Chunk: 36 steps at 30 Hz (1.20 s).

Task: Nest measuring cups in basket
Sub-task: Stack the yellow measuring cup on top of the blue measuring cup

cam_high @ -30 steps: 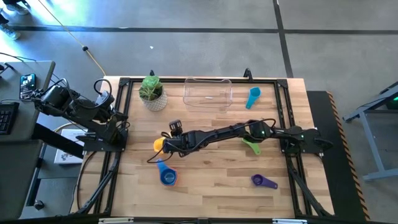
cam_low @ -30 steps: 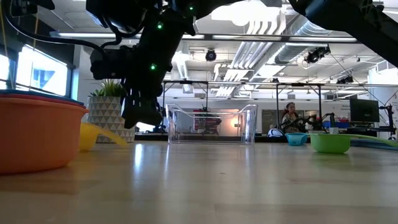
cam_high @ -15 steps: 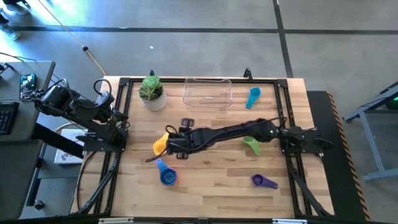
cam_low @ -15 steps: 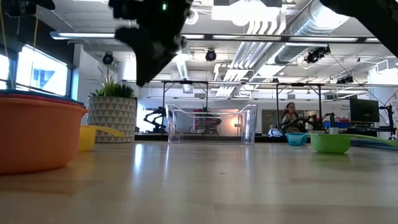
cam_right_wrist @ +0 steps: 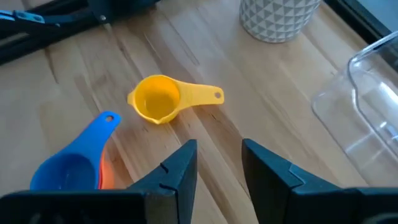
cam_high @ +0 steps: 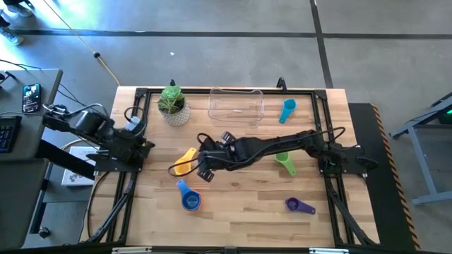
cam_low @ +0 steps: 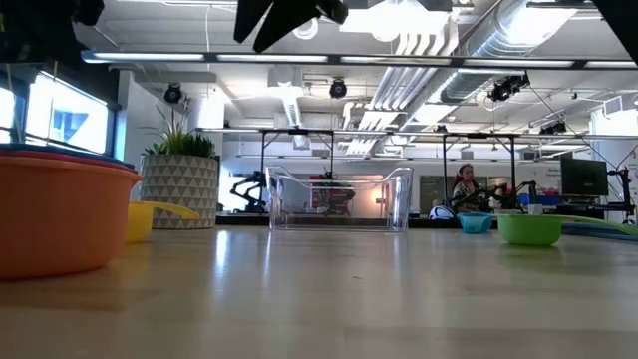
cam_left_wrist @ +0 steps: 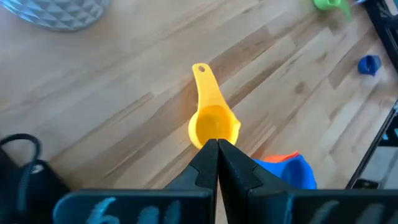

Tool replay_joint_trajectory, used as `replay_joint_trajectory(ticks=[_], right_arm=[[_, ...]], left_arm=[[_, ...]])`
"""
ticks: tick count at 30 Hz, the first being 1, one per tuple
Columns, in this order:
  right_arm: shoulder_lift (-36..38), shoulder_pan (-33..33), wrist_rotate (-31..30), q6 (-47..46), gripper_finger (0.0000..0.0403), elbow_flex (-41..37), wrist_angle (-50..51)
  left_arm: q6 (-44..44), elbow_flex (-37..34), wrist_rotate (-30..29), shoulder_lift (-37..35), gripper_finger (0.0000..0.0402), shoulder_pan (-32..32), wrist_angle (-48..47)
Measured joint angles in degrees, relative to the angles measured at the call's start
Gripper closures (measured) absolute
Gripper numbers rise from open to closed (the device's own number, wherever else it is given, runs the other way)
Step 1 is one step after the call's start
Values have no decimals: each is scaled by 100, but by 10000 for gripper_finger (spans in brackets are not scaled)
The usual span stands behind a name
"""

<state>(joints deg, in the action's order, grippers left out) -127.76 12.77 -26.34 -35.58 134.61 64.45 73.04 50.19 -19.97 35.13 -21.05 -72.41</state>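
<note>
The yellow cup [cam_high: 185,161] [cam_right_wrist: 157,99] lies on its base left of the table's centre. The blue cup sits in the orange one [cam_high: 190,200] [cam_right_wrist: 73,167] near the front edge. Green [cam_high: 286,164], light blue [cam_high: 287,109] and purple [cam_high: 300,205] cups lie apart on the right half. The clear basket [cam_high: 236,106] stands at the far edge with nothing in it. My right gripper [cam_high: 203,164] [cam_right_wrist: 216,163] hangs open above the table, just right of the yellow cup. My left gripper [cam_high: 139,143] [cam_left_wrist: 217,148] is shut at the left edge, pointing toward the yellow cup [cam_left_wrist: 211,119].
A whitish pot with a green plant [cam_high: 173,106] stands at the far left, beside the basket. The right arm reaches across the middle of the table, above the green cup. Bare wood lies along the front between the blue and purple cups.
My right gripper has risen from beside the yellow cup, to the top of the low view, and drawn back a little toward the table's right. The yellow cup has stayed on the table. My left arm has swung slightly toward the table.
</note>
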Motion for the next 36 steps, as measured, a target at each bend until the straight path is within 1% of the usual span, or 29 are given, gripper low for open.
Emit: replay_joint_trajectory(ticks=[6,9,12,15,20,24,28,36], right_arm=[[307,-31,-45,104,284,0,141],[442,-79,-61,176,284,0,212],[551,-119,-67,351,284,0,367],[649,-152,-130,487,284,0,558],[831,-190,-188,744,284,0,1045],[974,-208,-298,779,284,0,1555],[1136,-218,-355,868,284,0,1856],[1278,-218,-357,908,284,0,1915]], left_arm=[[42,-558,2,64,398,1,613],[157,-709,153,89,388,-1,663],[290,-762,311,170,371,1,672],[358,-853,323,231,349,-1,727],[682,-1117,287,335,308,0,1496],[598,-1327,266,589,286,0,2003],[781,-1464,239,886,278,0,2326],[932,-1480,283,1619,277,1,2412]])
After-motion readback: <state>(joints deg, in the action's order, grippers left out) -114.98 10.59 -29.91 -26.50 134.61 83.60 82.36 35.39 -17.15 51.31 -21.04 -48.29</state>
